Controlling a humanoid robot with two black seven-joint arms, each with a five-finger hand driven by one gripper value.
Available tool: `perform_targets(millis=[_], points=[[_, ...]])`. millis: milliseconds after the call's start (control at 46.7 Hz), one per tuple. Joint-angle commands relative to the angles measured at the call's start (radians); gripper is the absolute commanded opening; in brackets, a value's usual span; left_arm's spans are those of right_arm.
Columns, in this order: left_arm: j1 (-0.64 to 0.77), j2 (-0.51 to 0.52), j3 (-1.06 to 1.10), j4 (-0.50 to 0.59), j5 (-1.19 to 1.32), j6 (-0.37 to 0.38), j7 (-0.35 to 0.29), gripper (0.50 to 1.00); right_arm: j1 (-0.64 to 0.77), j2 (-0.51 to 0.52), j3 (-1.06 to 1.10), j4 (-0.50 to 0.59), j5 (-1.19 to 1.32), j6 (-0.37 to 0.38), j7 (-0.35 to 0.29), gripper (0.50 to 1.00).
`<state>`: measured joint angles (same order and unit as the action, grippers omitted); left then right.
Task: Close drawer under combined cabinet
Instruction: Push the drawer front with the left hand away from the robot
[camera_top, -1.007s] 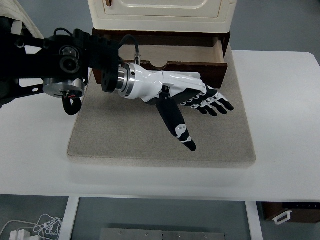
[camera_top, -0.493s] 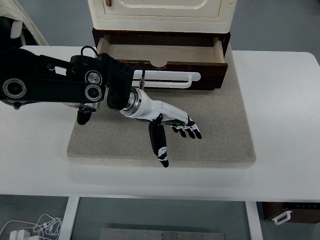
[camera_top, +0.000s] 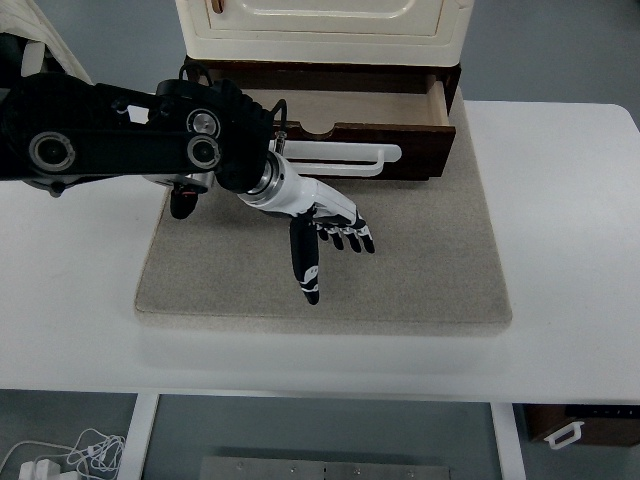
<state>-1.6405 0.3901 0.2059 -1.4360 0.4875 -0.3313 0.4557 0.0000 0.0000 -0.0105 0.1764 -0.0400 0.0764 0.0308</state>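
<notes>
Entry — drawer (camera_top: 340, 115) under the cream cabinet (camera_top: 322, 25): stood pulled out. My left robot hand (camera_top: 322, 228) hovered over the grey mat (camera_top: 430, 260) just before it, fingers spread, holding nothing. Step: approach, I judged — next, palm to the drawer front (camera_top: 410, 150), push inward.

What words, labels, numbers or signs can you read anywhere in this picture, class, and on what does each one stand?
None can be read.
The cabinet, the drawer, the mat and the table bear no print that shows.
The left hand and its arm show no legible marking.
</notes>
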Motion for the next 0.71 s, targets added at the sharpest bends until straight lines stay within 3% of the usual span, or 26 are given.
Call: perform_targets(millis=[0, 686], points=[[0.011, -0.013, -0.005, 0.022, 0.016, 0.0, 0.001, 1.0, 0.0, 0.0, 0.0, 0.0, 0.0, -0.001, 0.0, 0.952], [0.044, -0.068, -0.048, 0.187, 0.022, 0.005, 0.009, 1.0, 0.0, 0.0, 0.001, 0.0, 0.0, 0.0, 0.0, 0.952]])
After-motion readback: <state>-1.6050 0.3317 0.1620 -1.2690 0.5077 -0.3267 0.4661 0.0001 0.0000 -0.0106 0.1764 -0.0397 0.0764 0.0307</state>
